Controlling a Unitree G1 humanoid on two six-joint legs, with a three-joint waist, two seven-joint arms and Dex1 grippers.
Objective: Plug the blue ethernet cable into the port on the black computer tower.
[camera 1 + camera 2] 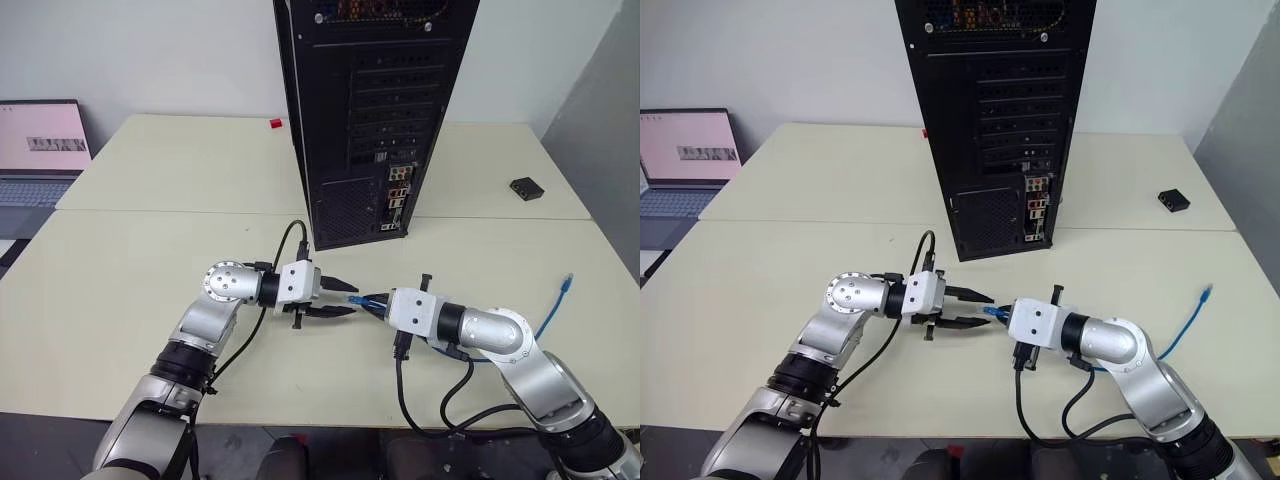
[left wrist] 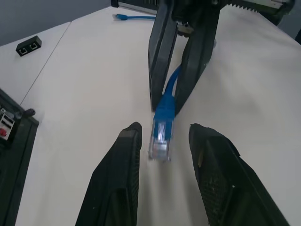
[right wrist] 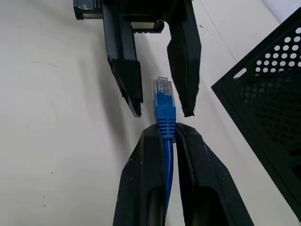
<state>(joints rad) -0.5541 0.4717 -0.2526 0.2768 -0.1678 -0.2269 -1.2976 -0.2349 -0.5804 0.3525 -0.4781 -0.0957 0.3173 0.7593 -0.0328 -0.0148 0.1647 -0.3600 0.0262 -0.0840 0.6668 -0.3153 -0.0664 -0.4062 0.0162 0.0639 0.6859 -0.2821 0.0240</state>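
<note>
1. Blue ethernet cable (image 3: 164, 113): held just behind its clear plug by the right gripper (image 3: 165, 129), plug pointing toward the left gripper (image 2: 162, 136). The rest of the cord trailed under the right arm and across the surface (image 1: 130, 260), its far plug (image 1: 567, 283) lying near the right edge.
2. Right gripper: jaws pressed together, pinching the cable at the ribbed boot.
3. Left gripper: jaws spread, one finger on either side of the clear plug, neither touching it in the wrist views.
4. Black computer tower (image 1: 375, 110): stood upright on the surface beyond both grippers, perforated rear panel facing them.
5. Port (image 1: 397, 190): within the colourful connector cluster low on the rear panel; the exact socket was too small to tell apart. Cable plug well apart from it.
6. Small black box (image 1: 526, 188): on the surface right of the tower.
7. Laptop (image 1: 40, 150): open, screen lit, at the far left.
8. Small red object (image 1: 275, 123): on the surface, just left of the tower.
</note>
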